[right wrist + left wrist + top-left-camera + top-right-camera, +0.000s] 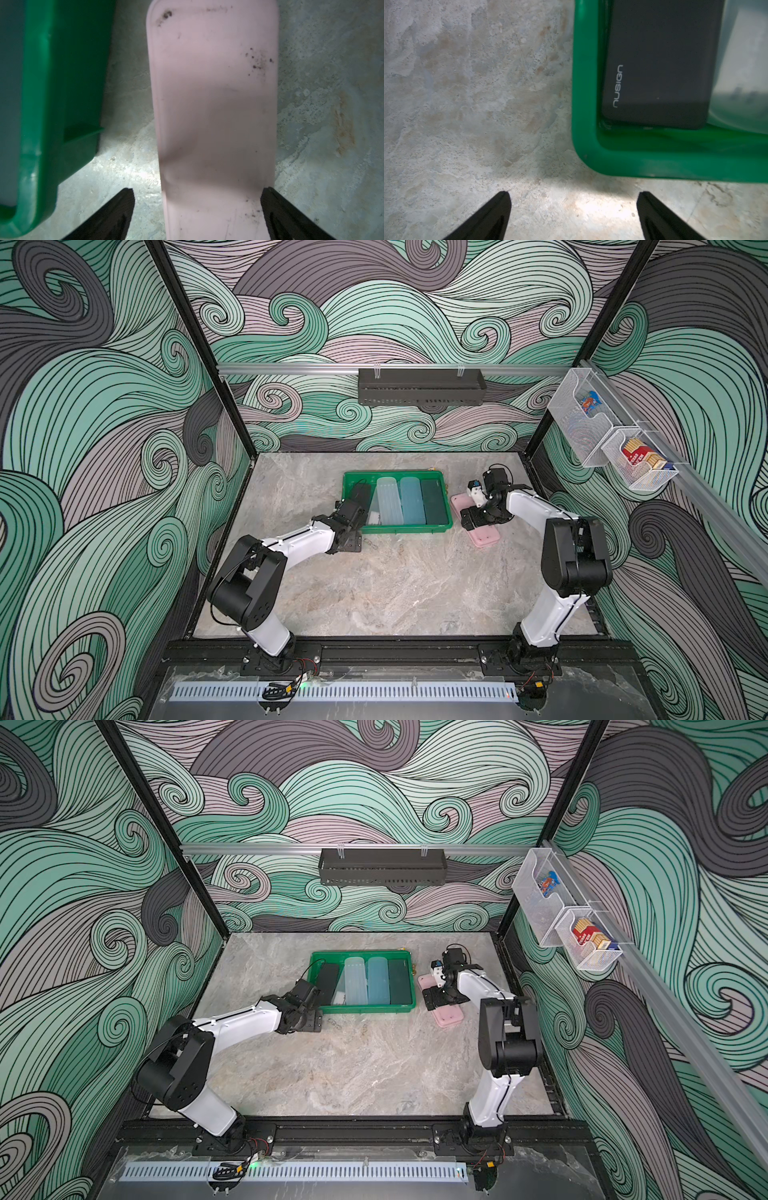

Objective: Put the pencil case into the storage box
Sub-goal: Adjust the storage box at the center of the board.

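In both top views the green storage box (pixel 399 529) sits toward the back of the counter (pixel 395 593). Four cases lie side by side in it: a black case (pixel 362 492), a clear case (pixel 390 502), a blue case (pixel 412 501) and a dark green case (pixel 434 499). The pink pencil case (pixel 487 537) is not in the box. It lies flat on the counter just beside the box's right side. The right hand (pixel 478 520) is low over its middle. The left hand (pixel 352 540) is by the box's near left corner. In the left wrist view the left hand (pixel 573 195) is wide, with only bare counter between its fingers (pixel 500 207). The box corner and the black case, marked "nusign", are just ahead. In the right wrist view the right hand (pixel 197 191) is wide too, with one finger on each side of the pink pencil case (pixel 214 83). One finger is right at the case's edge and the other is a little apart from it. The green box wall (pixel 62 83) is near the case, with a strip of counter between them.
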{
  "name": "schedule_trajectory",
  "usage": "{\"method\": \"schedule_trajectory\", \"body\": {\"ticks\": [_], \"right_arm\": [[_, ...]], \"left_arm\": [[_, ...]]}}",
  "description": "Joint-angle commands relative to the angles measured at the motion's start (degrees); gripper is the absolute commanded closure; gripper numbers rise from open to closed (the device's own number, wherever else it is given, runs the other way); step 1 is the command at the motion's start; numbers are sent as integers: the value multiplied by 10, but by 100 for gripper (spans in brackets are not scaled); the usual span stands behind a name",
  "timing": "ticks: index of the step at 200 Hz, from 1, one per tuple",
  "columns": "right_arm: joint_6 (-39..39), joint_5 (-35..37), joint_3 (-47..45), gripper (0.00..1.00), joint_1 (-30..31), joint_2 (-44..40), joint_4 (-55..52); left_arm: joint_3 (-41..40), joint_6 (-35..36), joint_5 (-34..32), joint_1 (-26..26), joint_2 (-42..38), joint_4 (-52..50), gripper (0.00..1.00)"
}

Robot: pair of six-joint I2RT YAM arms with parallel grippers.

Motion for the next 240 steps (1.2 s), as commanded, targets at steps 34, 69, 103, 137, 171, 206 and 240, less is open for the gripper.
{"method": "schedule_trajectory", "body": {"ticks": [34, 69, 103, 137, 171, 206, 240], "right_arm": [[-24, 16, 42, 1, -2, 77, -10], [-26, 10, 49, 1, -1, 99, -11], [-27, -1, 53, 1, -1, 108, -17], [-26, -17, 78, 1, 0, 144, -47], [-22, -42, 90, 5, 0, 148, -58], [-19, -68, 99, 15, -1, 131, -67], [-10, -107, 93, 22, -9, 119, -67]], "left_arm": [[-3, 3, 6, 1, -10, -2, 1], [-3, 5, 3, 1, -8, -2, 1], [-5, 3, 4, 1, -4, 0, 1], [-6, 3, 3, 1, -4, 1, 1], [-6, 4, 4, 1, -7, 0, 1], [-7, 3, 5, 1, -8, 2, 1], [-9, 5, 5, 2, -11, 2, 1]]}}
